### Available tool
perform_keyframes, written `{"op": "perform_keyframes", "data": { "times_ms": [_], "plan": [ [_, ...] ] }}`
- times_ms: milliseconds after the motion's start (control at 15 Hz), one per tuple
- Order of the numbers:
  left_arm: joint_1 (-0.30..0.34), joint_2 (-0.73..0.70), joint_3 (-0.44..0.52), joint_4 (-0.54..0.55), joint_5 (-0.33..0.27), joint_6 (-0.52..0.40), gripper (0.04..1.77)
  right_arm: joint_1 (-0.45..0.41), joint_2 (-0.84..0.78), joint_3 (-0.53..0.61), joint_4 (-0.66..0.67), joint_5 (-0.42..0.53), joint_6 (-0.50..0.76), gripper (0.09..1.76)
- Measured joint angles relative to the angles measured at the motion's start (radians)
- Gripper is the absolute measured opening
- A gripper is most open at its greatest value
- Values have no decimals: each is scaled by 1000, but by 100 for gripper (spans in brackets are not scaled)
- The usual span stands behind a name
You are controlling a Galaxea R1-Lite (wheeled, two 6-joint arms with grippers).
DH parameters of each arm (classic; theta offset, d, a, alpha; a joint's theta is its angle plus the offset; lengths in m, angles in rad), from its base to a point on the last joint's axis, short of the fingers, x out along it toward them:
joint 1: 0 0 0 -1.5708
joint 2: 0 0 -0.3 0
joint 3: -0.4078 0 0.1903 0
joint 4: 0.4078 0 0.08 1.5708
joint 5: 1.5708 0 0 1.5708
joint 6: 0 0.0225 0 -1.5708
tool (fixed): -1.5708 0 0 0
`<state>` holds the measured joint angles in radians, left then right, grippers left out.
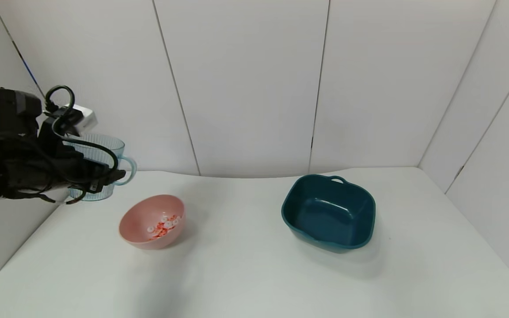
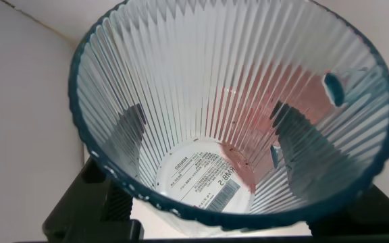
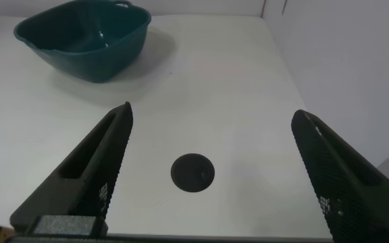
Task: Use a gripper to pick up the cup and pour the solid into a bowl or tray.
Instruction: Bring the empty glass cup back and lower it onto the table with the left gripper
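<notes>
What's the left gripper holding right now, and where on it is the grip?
The left gripper holds the empty ribbed blue cup, jaws clamped across its body near the base, not the handle.

White panelled walls point(image 1: 245, 79) round white table point(image 1: 254, 274); evenly lit.

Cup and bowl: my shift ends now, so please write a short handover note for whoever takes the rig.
Left pincer: shut on the cup, held upright above the table's left rear; the cup looks empty.
Right pincer: open, holding nothing, over the table near the teal basin.
Solid: lying in the pink bowl.
Done: pickup and pour.
Left: probably only setting the cup down and letting go.
</notes>
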<state>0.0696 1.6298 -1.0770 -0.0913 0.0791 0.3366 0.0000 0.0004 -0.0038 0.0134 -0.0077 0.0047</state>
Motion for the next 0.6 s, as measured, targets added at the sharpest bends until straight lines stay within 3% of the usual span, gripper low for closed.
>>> {"op": "perform_keyframes", "data": {
  "times_ms": [133, 333, 600],
  "plan": [
    [54, -1, 64, -141, -70, -75, 133, 0, 0, 1, 0, 0, 0, 171],
    [109, 25, 121, -231, -99, -218, 133, 0, 0, 1, 0, 0, 0, 171],
    [180, 106, 174, -478, -154, -265, 133, 0, 0, 1, 0, 0, 1, 171]
  ]
}}
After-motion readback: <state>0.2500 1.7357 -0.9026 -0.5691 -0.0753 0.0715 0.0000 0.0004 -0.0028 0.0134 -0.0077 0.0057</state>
